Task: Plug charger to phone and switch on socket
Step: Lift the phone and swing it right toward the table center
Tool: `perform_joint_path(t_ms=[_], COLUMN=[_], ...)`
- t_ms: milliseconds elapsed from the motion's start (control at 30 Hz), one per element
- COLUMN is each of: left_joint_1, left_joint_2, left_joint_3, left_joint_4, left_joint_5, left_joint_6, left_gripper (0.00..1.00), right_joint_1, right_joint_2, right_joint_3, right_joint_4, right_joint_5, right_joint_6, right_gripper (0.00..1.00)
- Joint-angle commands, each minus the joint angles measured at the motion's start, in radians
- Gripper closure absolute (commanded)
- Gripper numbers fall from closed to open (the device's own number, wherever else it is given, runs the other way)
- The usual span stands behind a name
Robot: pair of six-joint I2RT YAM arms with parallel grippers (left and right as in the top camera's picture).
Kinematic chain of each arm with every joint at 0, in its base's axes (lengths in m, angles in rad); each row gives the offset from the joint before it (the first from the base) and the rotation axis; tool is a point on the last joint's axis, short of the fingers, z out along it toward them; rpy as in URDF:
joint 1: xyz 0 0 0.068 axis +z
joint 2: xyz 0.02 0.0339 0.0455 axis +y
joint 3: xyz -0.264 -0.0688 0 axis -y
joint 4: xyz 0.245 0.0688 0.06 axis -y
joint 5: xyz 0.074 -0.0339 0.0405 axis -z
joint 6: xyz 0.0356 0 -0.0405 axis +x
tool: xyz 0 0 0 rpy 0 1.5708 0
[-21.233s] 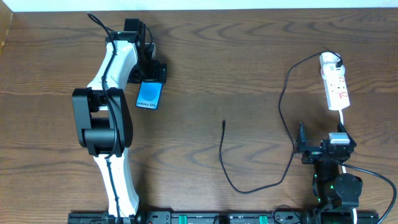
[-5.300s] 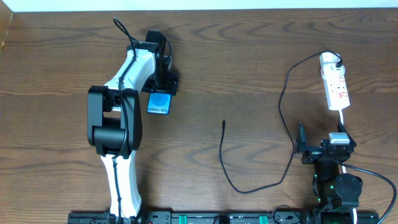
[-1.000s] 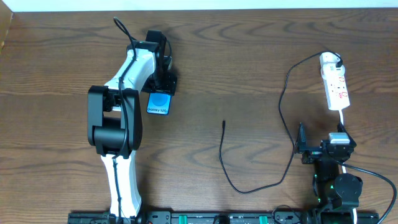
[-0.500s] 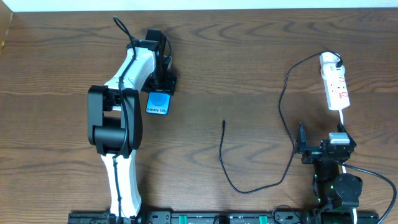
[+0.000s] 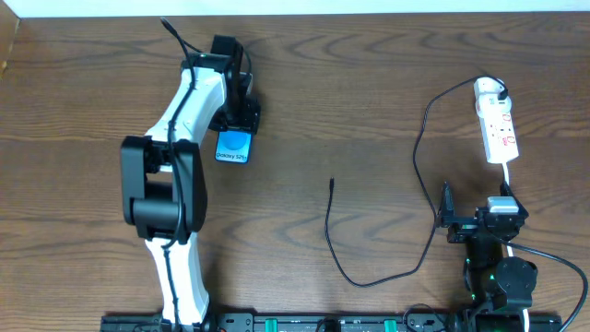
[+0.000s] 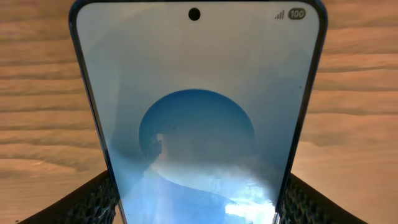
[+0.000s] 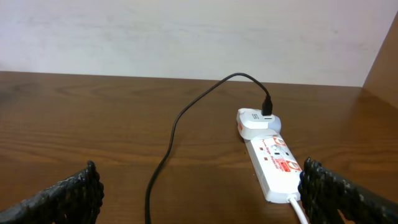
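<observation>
The left gripper [image 6: 199, 196] is pinching the phone [image 6: 196, 112]. Its dark ribbed pads [image 6: 93, 199] press in on the two long edges near the middle. The handset juts straight out ahead of the fingers with its blue screen facing up and the little camera hole at the far end. From above, the white-and-black left arm [image 5: 175, 138] reaches to the far left part of the wooden table [image 5: 369, 74]. The phone pokes out of the pincer toward the front edge, and I can't tell whether it rests on the wood or hangs just off it. The charger [image 5: 417, 148] is nowhere near it. Its connector tip [image 5: 332, 182] lies loose in the middle of the table, well apart from the phone and to its right. From there the black cable loops toward the front edge and climbs to the white plug head [image 5: 491, 89] seated at the far end of the socket [image 5: 501, 132]. That strip lies far right, red markings up; I can't make out how its switch is set. The right gripper [image 7: 205, 199] sits folded back near the front right corner, its fingers [image 7: 68, 196] spread wide with nothing between them. The socket lies ahead of it and a little to its right, apart from it, and the cable passes just beside it.
</observation>
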Motion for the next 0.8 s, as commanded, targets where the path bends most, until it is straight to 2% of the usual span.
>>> perform_joint_path(t_ms=[0,300,600,767], left_joint_1=[0.001,0.001,0.002,0.002], left_joint_2=[-0.042,-0.043,-0.043,-0.043], left_joint_3=[0.031,0.031,0.031,0.031], left_joint_4=[-0.015,-0.027,-0.009,0.006], left_joint_5=[0.109,0.459,0.805,0.983], left_joint_6=[0.01,-0.026,-0.194,-0.342], left_gripper=[0.93,0.92,0.93,0.93], right_joint_1=[-0.006,-0.006,-0.006,-0.006], right_joint_2=[-0.005,-0.005,-0.005,-0.005], right_joint_3=[-0.001,-0.001,-0.001,-0.001], right_joint_4=[-0.005,-0.005,-0.005,-0.005], right_joint_5=[0.008,0.008,0.008,0.008], right_joint_6=[-0.008,-0.008,-0.008,-0.008], right_gripper=[0.01,0.01,0.01,0.01])
